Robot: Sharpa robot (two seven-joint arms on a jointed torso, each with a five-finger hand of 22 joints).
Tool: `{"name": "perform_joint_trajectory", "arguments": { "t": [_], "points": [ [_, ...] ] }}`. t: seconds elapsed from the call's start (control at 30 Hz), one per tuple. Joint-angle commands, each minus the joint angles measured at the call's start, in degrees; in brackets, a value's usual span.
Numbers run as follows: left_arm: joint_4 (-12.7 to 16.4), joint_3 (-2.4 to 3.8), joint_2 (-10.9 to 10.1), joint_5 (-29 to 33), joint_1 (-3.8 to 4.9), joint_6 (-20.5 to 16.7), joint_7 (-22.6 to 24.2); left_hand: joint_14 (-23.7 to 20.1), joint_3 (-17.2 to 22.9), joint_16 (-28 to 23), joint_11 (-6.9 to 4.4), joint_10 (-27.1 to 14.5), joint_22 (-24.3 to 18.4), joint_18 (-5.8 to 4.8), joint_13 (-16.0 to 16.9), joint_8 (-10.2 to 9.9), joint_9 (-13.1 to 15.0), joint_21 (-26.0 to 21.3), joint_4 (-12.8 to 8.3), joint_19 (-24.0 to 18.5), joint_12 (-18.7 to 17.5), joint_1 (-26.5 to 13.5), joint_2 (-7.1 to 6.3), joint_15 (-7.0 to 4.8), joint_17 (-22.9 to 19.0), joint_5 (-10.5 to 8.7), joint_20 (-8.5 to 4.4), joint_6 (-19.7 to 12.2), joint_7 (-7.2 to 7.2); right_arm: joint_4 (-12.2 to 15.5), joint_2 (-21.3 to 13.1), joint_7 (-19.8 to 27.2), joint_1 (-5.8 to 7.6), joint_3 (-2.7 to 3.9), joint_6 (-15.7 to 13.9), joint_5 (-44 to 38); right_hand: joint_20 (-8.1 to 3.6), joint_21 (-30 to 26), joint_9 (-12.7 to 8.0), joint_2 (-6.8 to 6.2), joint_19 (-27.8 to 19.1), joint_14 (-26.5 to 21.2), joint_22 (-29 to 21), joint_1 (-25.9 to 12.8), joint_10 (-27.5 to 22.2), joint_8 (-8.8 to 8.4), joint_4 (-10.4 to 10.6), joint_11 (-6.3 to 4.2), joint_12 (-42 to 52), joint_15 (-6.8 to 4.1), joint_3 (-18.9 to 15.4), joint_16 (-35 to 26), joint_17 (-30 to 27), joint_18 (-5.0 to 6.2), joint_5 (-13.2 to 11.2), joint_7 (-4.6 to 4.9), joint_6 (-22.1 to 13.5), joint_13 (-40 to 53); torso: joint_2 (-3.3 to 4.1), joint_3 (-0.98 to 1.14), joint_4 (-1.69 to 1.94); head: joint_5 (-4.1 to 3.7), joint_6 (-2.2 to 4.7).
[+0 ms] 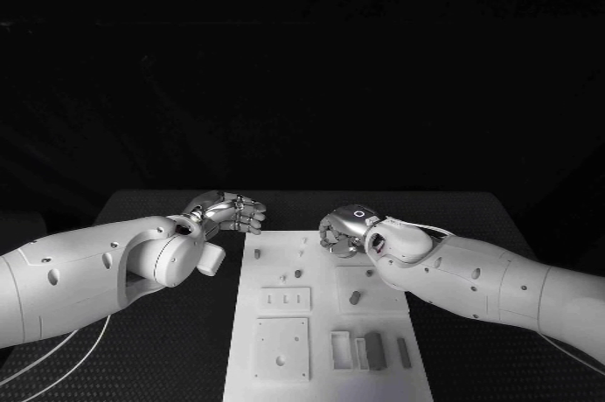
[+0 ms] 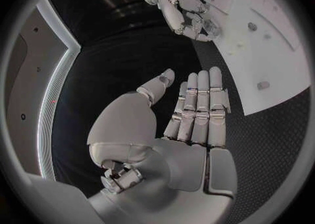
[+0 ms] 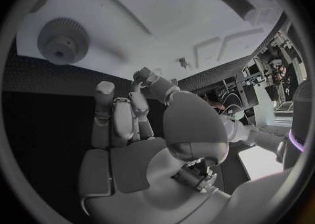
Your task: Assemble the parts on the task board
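The task board (image 1: 328, 323) lay mid-table (image 1: 164, 358), grey parts (image 1: 368, 350) at its near end and a gear (image 3: 62, 39) by its far edge. The left hand (image 1: 227, 214), partly curled and empty, hovered beside the board's far left corner. The right hand (image 1: 343, 232) curled over the far end; what it held, if anything, could not be told. Groping there risked knocking a part.
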Motion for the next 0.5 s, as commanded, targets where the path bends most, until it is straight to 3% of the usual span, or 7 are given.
{"name": "perform_joint_trajectory", "arguments": {
  "t": [0.03, 0.13, 0.5],
  "points": [
    [0.04, 0.07, 0.25, -0.22, 0.10, 0.22, 0.32, 0.30, 0.19, -0.36, 0.31, 0.00, 0.10, 0.82, 0.09, -0.24, -0.09, 0.24, -0.36, 0.10, -0.40, -0.26, -0.21, 0.01, 0.10, 0.12, -0.24, 0.17, 0.27, -1.80, 1.50, -1.47, 0.16, 0.03, -3.48, -2.60, -0.30, 0.27, 0.78, -0.49, 0.20, 0.06, 1.09, 0.07, 0.27, 0.16, 0.03, 0.10, -0.22, -0.33, 0.40, 0.12, -0.21, 1.74, 0.25, -0.03, 5.11, -0.20, 0.05, -0.01, 0.07, -0.10, 0.17],
    [-0.12, 0.08, 0.65, -0.22, 0.10, 0.22, 0.39, 0.31, 0.20, -0.38, 0.30, 0.02, 0.12, 0.83, 0.10, -0.25, -0.09, 0.24, -0.38, 0.10, -0.42, -0.24, -0.20, 0.01, 0.14, 0.12, -0.25, 0.17, 0.27, -3.07, 2.83, -1.51, 0.19, 0.03, -3.89, -3.10, -0.32, 0.28, 0.78, -0.53, 0.21, 0.09, 1.08, 0.10, 0.14, 0.14, 0.02, 0.09, -0.41, -0.34, 0.44, 0.12, -0.21, 1.74, 0.25, -0.03, 5.11, -0.36, 0.06, -0.09, 0.06, -0.19, 0.29],
    [-0.39, 0.10, 1.27, -0.23, 0.19, 0.26, 0.34, 0.33, 0.21, -0.45, 0.30, 0.04, 0.16, 0.82, 0.13, -0.27, -0.09, 0.23, -0.42, 0.09, -0.47, -0.20, -0.20, 0.01, 0.22, 0.12, -0.24, 0.19, 0.27, -5.86, 5.90, -1.44, 0.16, 0.04, -4.60, -4.44, -0.36, 0.29, 0.78, -0.61, 0.25, 0.11, 1.06, 0.15, 0.11, 0.10, 0.02, 0.08, -0.63, -0.36, 0.54, 0.10, -0.32, 1.74, 0.25, -0.04, 5.13, -0.53, 0.16, -0.04, 0.29, -0.22, 0.35]
  ]
}}
